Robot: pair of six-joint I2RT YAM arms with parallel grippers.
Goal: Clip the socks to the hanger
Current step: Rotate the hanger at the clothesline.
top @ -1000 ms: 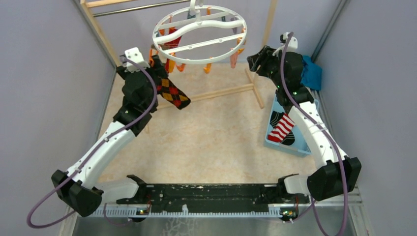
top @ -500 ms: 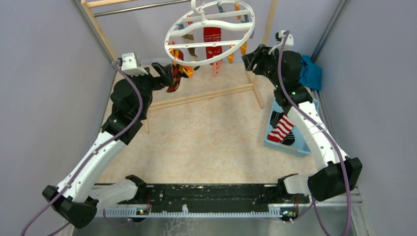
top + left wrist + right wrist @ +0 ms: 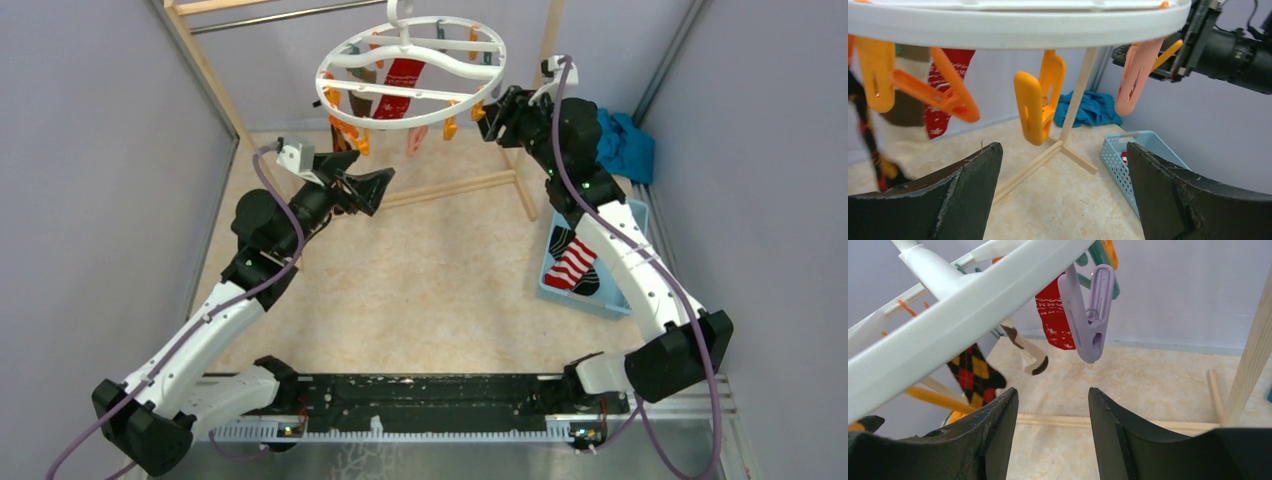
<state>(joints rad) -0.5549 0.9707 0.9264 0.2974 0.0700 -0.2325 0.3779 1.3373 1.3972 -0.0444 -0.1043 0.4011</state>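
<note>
Backed away since a second ago, the left claw [image 3: 376, 186] no longer carries the argyle sock [image 3: 973, 372] and sits closer to the arm bases.

From above, its jaws stand wide and empty. The hanger [image 3: 400, 125] hangs beyond and above it, ring near level, hook up, widest left to right. The right claw [image 3: 493, 115] sits at the ring's right edge. Back along that arm, a striped sock [image 3: 572, 262] lies in a blue basket [image 3: 612, 300], its length running roughly toward the arm bases.

Left wrist view: the ring crosses overhead. An orange clip [image 3: 1038, 107] hangs straight ahead of the open fingers, and the red sock [image 3: 945, 95] hangs ahead and left, long axis vertical.

Right wrist view: the jaws are part open with nothing between them. A lilac clip [image 3: 1088, 315] dangles just ahead, and the argyle sock hangs lengthwise farther left.
</note>
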